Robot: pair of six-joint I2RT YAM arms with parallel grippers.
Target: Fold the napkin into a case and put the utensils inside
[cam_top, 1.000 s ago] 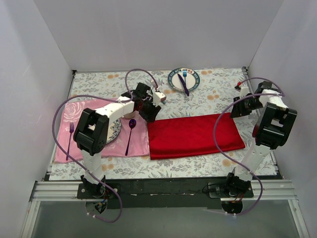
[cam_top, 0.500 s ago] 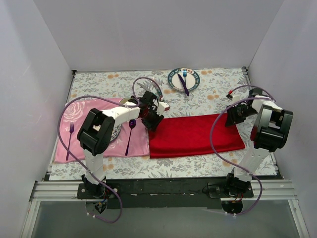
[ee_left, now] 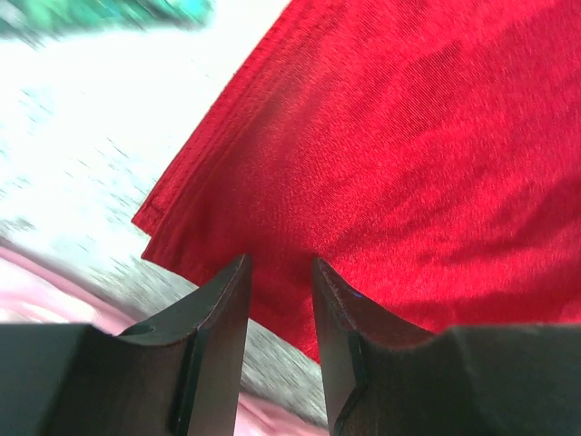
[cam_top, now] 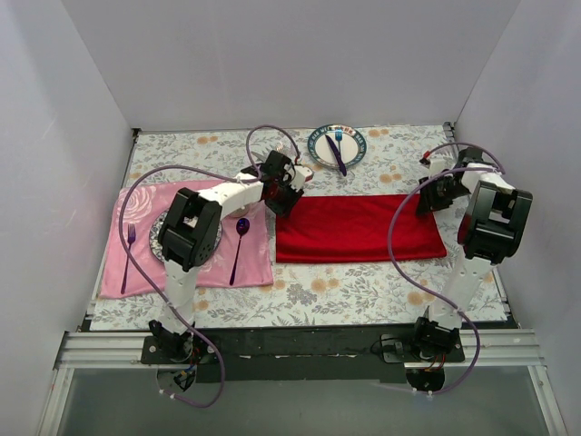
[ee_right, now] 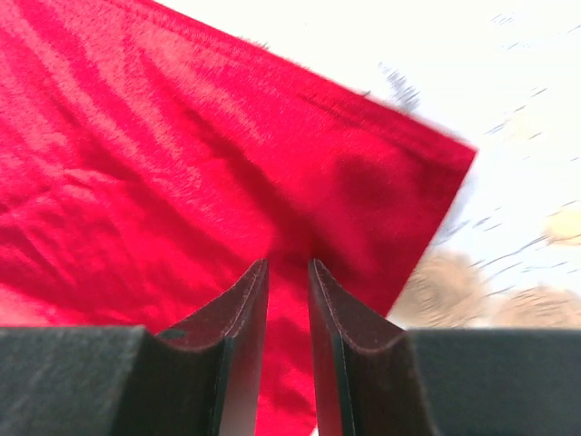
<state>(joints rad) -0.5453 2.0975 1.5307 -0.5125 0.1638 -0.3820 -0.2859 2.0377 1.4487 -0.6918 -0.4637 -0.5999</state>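
Fold in hand, both arms at the far edge. Left pincer is clenched on the napkin: red cloth fills the narrow slot between its fingers and puckers toward it. The cloth's corner lies just left of the jaws, and the rest spreads ahead and to their right. Right pincer likewise grips cloth, with the corner a little up and right of its tips and the body of the napkin off to its left. From above, the napkin is a flat band strung between the two pincers, its left end just beside the mat. To do this well, I judge: lower both corners together at even height, hold light tension between the pincers so the layers land square, and let go only once the cloth is down (shiny weave, it will likely slide). A teal blur up and left of the left pincer may be the utensils, too smeared to be sure; steer the fold clear of it.
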